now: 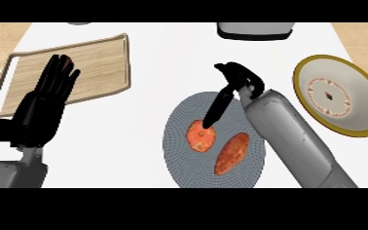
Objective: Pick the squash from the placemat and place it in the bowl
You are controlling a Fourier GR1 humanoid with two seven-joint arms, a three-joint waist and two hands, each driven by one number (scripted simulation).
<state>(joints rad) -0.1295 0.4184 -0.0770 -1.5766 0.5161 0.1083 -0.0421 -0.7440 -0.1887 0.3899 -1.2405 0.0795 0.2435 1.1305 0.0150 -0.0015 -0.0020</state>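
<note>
The round orange squash point(201, 136) sits on the grey placemat point(183, 165), right under the tip of the thumb of the right hand, which holds nothing. A longer orange vegetable point(232, 153) lies beside it. The bowl point(332, 95) is off to the right. The left hand point(39, 107) rests open, fingers up.

squash point(202, 136) on placemat point(212, 141), left of sweet potato point(232, 153) | bowl point(332, 95) right | tray point(70, 73) far left
</note>
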